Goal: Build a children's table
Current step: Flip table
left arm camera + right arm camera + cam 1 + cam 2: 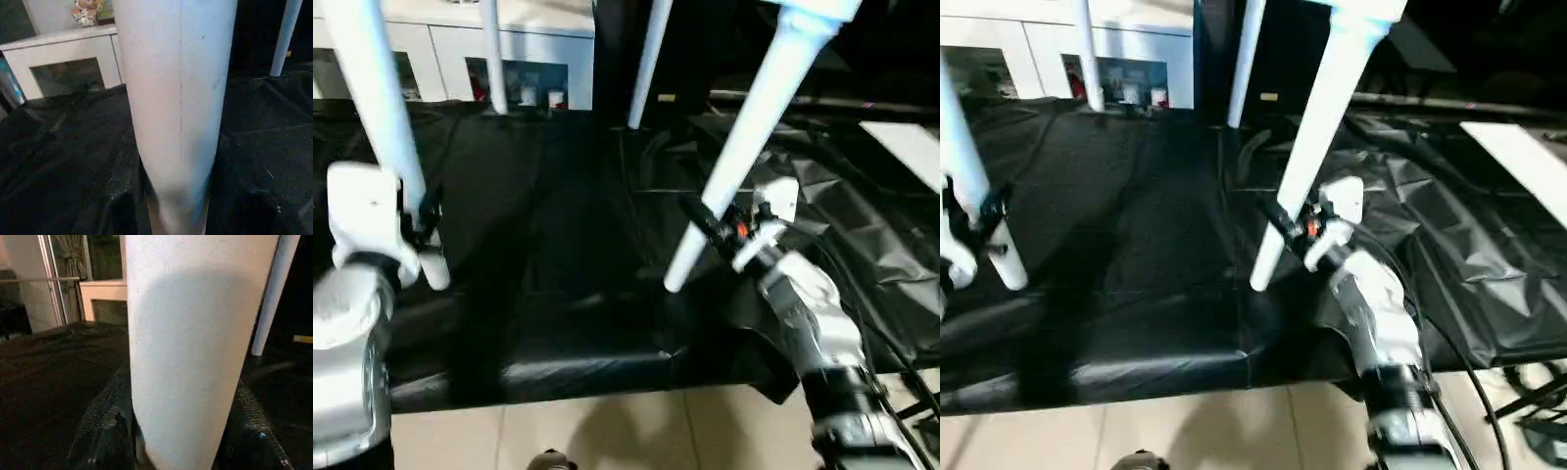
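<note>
Background: a white cabinet (460, 59) with glass doors runs across the upper left of the frame. In front of it lies a low surface draped in crinkled black sheeting (558, 245), with pale floor tiles (607, 431) along the bottom edge.

The children's table stands on the sheeting, right way up, legs pointing down. Only a corner of its tabletop (822, 10) shows, at the top right of the frame, where a leg enters its socket. The two far legs (492, 54) reach down to the sheeting near the cabinet, apparently resting there. The two near legs stand on it too, so the table looks level.

Left claw (416, 220), at the far left: closed around the near left leg (386, 108), close to its lower end. The left wrist view has that leg (176, 98) running up between the fingers.

Right claw (720, 225), right of centre: clamped on the near right leg (759, 127), again low down, with the leg's tip (674, 282) resting on the sheeting. The right wrist view confirms the grip, with a black finger (105, 431) on either side of the tube (186, 357).

Judgement: all four legs look seated, so assembly seems done. Holding one leg per claw, low on the taper, gives a wide two-point hold to steady the table on the sheeting.
</note>
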Tool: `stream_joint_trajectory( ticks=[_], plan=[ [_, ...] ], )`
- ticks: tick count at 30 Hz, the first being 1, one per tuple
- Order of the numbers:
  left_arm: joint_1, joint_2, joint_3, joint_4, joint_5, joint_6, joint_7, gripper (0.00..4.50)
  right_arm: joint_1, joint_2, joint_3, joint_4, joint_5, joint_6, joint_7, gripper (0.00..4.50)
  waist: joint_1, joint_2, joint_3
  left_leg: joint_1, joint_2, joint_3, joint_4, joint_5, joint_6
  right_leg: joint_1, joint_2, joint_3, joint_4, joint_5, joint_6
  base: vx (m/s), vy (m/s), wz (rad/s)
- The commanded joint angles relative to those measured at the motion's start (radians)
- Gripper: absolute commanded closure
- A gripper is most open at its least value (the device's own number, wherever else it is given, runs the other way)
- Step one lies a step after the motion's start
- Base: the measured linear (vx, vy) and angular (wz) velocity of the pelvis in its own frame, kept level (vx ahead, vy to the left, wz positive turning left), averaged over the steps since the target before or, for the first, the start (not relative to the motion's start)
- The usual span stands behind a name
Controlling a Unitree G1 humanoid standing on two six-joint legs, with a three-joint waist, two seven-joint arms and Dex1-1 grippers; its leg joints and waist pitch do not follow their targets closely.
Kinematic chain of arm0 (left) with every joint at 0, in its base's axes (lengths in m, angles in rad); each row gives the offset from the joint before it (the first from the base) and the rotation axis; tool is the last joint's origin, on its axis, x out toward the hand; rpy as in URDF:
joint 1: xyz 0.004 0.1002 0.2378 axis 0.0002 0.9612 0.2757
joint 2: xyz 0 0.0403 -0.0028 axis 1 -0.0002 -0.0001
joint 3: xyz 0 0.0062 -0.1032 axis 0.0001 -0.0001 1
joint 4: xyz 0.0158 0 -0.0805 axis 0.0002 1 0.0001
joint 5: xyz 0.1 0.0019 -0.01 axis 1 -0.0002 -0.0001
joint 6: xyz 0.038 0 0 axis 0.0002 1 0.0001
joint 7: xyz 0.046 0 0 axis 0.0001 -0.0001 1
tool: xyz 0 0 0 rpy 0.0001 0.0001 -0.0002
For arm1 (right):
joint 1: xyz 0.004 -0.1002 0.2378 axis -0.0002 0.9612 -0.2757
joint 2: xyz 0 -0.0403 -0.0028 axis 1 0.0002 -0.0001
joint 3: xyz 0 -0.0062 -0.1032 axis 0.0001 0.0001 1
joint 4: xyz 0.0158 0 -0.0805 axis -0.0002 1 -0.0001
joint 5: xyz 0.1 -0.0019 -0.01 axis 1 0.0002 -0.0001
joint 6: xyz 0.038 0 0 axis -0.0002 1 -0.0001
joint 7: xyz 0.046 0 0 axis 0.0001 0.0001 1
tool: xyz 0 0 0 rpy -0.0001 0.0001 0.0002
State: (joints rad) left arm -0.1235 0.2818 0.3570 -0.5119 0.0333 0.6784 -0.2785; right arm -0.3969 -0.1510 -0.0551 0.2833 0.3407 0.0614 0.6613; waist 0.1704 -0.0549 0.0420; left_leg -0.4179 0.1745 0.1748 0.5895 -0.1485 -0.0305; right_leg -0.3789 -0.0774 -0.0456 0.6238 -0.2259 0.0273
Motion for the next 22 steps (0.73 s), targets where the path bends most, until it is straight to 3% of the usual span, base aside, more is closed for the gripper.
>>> stream_joint_trajectory(
  ticks=[1, 3, 4, 6, 8, 9, 11, 12, 13, 16, 21, 22],
  plan=[
    [0.028, -0.004, -0.032, -0.028, 0.018, -0.030, -0.004, 2.89, 0.028, -0.010, 0.041, -0.013, -0.037, 0.031, 0.004, 2.97, -0.009, 0.027, -0.049, 0.054, 0.062, -0.033, -0.102, -0.472, -0.106, -0.004, -0.065, 0.041, -0.091, -0.207, -0.109, 0.000, 0.000, 0.00],
    [0.040, -0.009, -0.029, -0.029, 0.020, -0.040, 0.003, 2.89, 0.033, -0.013, 0.044, -0.017, -0.041, 0.031, 0.003, 2.97, -0.013, 0.029, -0.045, 0.054, 0.061, -0.036, -0.105, -0.508, -0.117, -0.006, -0.063, 0.040, -0.095, -0.241, -0.103, 0.000, 0.000, 0.00],
    [0.062, -0.017, -0.029, -0.031, 0.021, -0.048, 0.006, 2.89, 0.036, -0.014, 0.045, -0.014, -0.047, 0.026, -0.001, 2.97, -0.014, 0.024, -0.045, 0.060, 0.061, -0.037, -0.104, -0.550, -0.126, -0.012, -0.064, 0.041, -0.099, -0.278, -0.097, 0.000, 0.000, 0.00],
    [0.120, -0.026, -0.047, -0.025, 0.026, -0.083, 0.010, 2.89, 0.035, -0.018, 0.054, 0.012, -0.077, 0.015, -0.025, 2.97, -0.016, 0.019, -0.042, 0.057, 0.061, -0.043, -0.107, -0.587, -0.129, -0.009, -0.069, 0.040, -0.104, -0.328, -0.089, 0.000, 0.000, 0.00],
    [0.146, -0.029, -0.052, -0.019, 0.008, -0.106, 0.003, 2.89, 0.034, -0.022, 0.065, 0.028, -0.105, 0.011, -0.047, 2.97, -0.023, 0.023, -0.034, 0.072, 0.059, -0.046, -0.112, -0.669, -0.140, -0.015, -0.069, 0.039, -0.118, -0.425, -0.079, 0.000, 0.000, 0.00],
    [0.155, -0.029, -0.055, -0.019, 0.002, -0.104, -0.003, 2.89, 0.036, -0.023, 0.067, 0.031, -0.105, 0.014, -0.044, 2.97, -0.023, 0.021, -0.034, 0.074, 0.058, -0.048, -0.112, -0.680, -0.141, -0.015, -0.070, 0.039, -0.121, -0.442, -0.076, 0.000, 0.000, 0.00],
    [0.194, -0.028, -0.066, -0.016, -0.017, -0.108, -0.026, 2.33, 0.045, -0.022, 0.067, 0.038, -0.106, 0.019, -0.047, 2.97, -0.025, 0.018, -0.033, 0.073, 0.059, -0.051, -0.112, -0.684, -0.137, -0.016, -0.072, 0.042, -0.125, -0.460, -0.071, 0.000, 0.000, 0.00],
    [0.204, -0.030, -0.067, -0.016, -0.023, -0.109, -0.031, 2.19, 0.047, -0.021, 0.064, 0.041, -0.108, 0.018, -0.053, 2.41, -0.026, 0.019, -0.033, 0.072, 0.059, -0.051, -0.113, -0.686, -0.137, -0.015, -0.071, 0.042, -0.125, -0.464, -0.069, 0.000, 0.000, 0.00],
    [0.215, -0.029, -0.069, -0.016, -0.027, -0.111, -0.036, 2.19, 0.049, -0.016, 0.054, 0.043, -0.100, 0.017, -0.061, 2.41, -0.029, 0.013, -0.033, 0.072, 0.058, -0.050, -0.113, -0.689, -0.135, -0.017, -0.071, 0.042, -0.126, -0.472, -0.066, 0.000, 0.000, 0.00],
    [0.246, -0.034, -0.055, -0.025, -0.043, -0.120, -0.037, 1.83, 0.063, -0.010, 0.030, 0.026, -0.075, 0.020, -0.076, 2.06, -0.030, 0.019, -0.033, 0.077, 0.058, -0.047, -0.110, -0.687, -0.133, -0.024, -0.072, 0.047, -0.129, -0.482, -0.069, 0.000, 0.000, 0.00],
    [0.273, -0.049, -0.029, -0.042, -0.078, -0.139, -0.035, 1.40, 0.094, -0.014, 0.030, -0.022, -0.053, 0.030, -0.067, 1.62, -0.036, 0.018, -0.033, 0.062, 0.059, -0.048, -0.118, -0.654, -0.125, -0.011, -0.066, 0.042, -0.121, -0.402, -0.079, 0.000, 0.000, 0.00],
    [0.299, -0.080, -0.004, -0.069, -0.115, -0.150, -0.031, 1.34, 0.134, -0.021, 0.035, -0.077, -0.041, 0.046, -0.057, 1.50, -0.034, 0.018, -0.035, 0.063, 0.058, -0.045, -0.115, -0.634, -0.120, -0.009, -0.067, 0.044, -0.119, -0.381, -0.081, 0.000, 0.000, 0.00]
  ],
)
